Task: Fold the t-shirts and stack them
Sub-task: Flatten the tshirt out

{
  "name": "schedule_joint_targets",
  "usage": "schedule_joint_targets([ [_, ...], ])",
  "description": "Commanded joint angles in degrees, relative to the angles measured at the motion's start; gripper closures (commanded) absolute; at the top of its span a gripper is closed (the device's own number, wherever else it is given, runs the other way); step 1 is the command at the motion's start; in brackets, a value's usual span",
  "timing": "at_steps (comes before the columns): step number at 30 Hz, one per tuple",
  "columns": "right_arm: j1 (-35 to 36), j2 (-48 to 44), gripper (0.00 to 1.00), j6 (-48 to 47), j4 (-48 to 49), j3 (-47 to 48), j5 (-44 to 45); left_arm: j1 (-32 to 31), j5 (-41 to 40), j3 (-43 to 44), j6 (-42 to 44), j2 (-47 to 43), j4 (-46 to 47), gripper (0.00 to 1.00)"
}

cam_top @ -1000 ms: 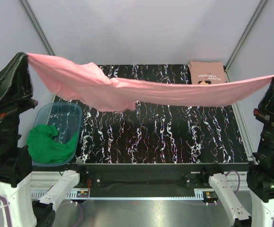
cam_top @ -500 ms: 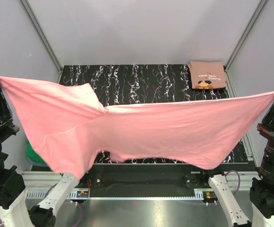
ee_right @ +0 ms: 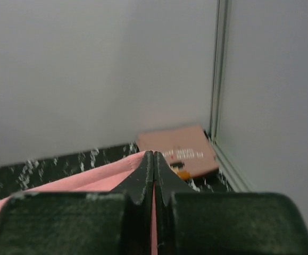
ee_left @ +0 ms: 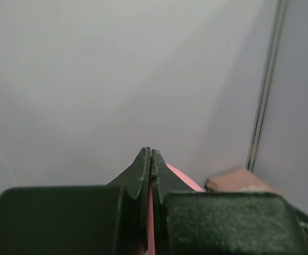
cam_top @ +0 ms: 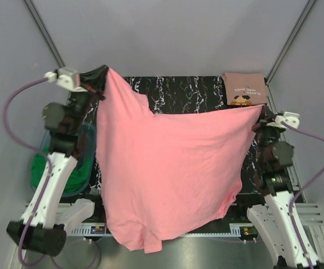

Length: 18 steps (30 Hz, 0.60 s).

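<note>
The bright pink t-shirt (cam_top: 167,174) hangs spread out between my two grippers, draped over most of the black marbled table (cam_top: 195,92) and past its near edge. My left gripper (cam_top: 103,72) is shut on its top left corner at the far left; the pink cloth (ee_left: 150,223) shows between its fingers. My right gripper (cam_top: 261,110) is shut on the top right corner; the pink edge (ee_right: 90,178) runs left from its tips (ee_right: 153,155). The salmon t-shirt (cam_top: 245,88) with white lettering lies folded at the far right corner, also in the right wrist view (ee_right: 177,150).
A blue bin (cam_top: 89,137) holding green cloth (cam_top: 38,168) stands at the table's left edge, partly hidden by my left arm. Grey walls and frame posts (cam_top: 287,42) close in the back and sides.
Both grippers have swung from high and wide at the sides down and inward over the table. The pink shirt went from stretched across to hanging down as a sheet.
</note>
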Motion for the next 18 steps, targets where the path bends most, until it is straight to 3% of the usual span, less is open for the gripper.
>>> schedule_joint_targets([
  [1,0.08,7.85,1.0,2.77,12.31,-6.53,7.34,-0.07,-3.5,-7.38,-0.5,7.5,8.95,1.0],
  [8,-0.53,33.57,1.0,3.04,25.07,-6.03,8.24,0.11,-3.6,-5.21,-1.82,31.39,12.41,1.0],
  [18,-2.91,56.1,1.0,3.13,22.54,9.34,2.27,1.86,-0.18,14.29,-2.61,52.69,1.0,1.0],
])
